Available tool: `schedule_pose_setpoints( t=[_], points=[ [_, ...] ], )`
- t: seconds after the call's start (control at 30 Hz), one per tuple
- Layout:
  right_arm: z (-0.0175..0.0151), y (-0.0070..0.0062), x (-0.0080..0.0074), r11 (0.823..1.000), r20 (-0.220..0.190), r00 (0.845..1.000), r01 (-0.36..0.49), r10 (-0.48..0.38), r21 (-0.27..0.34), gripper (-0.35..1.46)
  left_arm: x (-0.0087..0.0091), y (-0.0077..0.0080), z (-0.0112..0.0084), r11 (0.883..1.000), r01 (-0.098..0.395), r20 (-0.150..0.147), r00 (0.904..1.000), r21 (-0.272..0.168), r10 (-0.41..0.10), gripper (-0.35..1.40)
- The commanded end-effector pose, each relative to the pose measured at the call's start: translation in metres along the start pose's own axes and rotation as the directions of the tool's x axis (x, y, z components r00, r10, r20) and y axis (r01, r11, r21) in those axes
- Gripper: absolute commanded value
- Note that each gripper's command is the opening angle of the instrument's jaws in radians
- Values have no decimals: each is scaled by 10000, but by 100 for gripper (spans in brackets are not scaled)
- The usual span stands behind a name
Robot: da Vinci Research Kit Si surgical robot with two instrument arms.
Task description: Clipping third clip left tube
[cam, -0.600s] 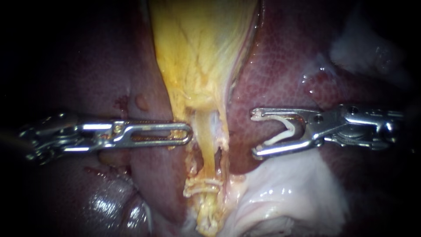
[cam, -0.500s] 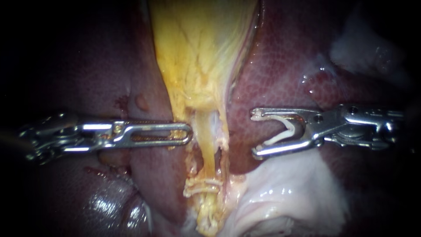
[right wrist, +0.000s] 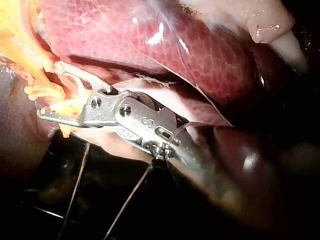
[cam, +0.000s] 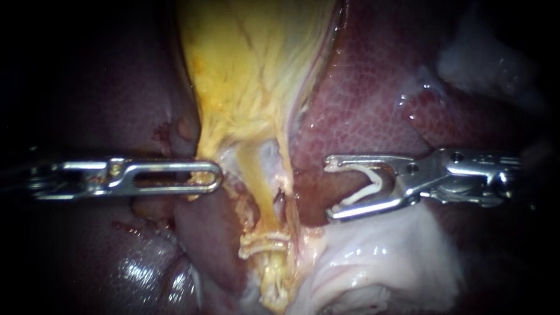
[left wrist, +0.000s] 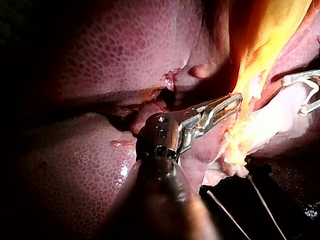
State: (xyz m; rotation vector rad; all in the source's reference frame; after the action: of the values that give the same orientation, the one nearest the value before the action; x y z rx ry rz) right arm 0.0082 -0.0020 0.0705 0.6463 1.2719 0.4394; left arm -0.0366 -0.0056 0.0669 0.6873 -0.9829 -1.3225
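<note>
Endoscope view: the left instrument (cam: 217, 177) had its pincer clamped on the edge of the yellow tissue (cam: 245, 87). The left tube (cam: 258, 181) lay bare between the instruments, with two clips (cam: 263, 245) across its lower end. The right instrument (cam: 331, 188) stood beside it, its pincer spread but seating a white clip (cam: 368, 185).

Left wrist view: the pincer gripped the tissue.

Right wrist view: the loaded pincer was near the tube, not around it.

The tube looked soft, slick and easily torn, and was best taken squarely across the bare stretch above the clips.

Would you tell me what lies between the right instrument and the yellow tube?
In the endoscope view, bare dark liver and a thin pale strand separate the right instrument from the yellow tube.
</note>
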Motion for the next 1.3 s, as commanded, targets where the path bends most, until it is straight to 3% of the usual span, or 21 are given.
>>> schedule_pose_setpoints(
  t=[0.03, 0.33, 0.6, 0.87, 0.97, 1.1, 1.3],
  points=[
    [9, 1, -9, 10000, 54, 10000, -55, 55, 78, 60, -2, 1, -3, 10000, 12, 66, 10000, 2, -12, -35],
    [68, 8, -62, 9973, 274, 9983, -534, 520, 503, 60, -4, 3, -7, 10000, 31, 113, 9999, -15, -31, -35],
    [95, 22, -70, 9972, 299, 9978, -605, 592, 451, 60, -2, 1, -7, 10000, 31, 125, 9999, -28, -31, -35],
    [113, 23, -63, 9943, 354, 9962, -822, 800, 676, 60, -2, 1, -7, 10000, 30, 129, 9999, -32, -30, -35],
    [117, 20, -59, 9903, 170, 9950, -995, 983, 971, 60, -2, 2, -7, 10000, 29, 125, 9999, -28, -28, -35],
    [114, 15, -43, 9809, -323, 9914, -1207, 1270, 1523, 60, -3, 4, -7, 10000, 27, 123, 9999, -26, -27, -35],
    [107, 15, -18, 9763, -652, 9869, -1351, 1479, 1691, 59, -3, 6, -7, 10000, 23, 125, 9999, -26, -23, -35]
  ],
)
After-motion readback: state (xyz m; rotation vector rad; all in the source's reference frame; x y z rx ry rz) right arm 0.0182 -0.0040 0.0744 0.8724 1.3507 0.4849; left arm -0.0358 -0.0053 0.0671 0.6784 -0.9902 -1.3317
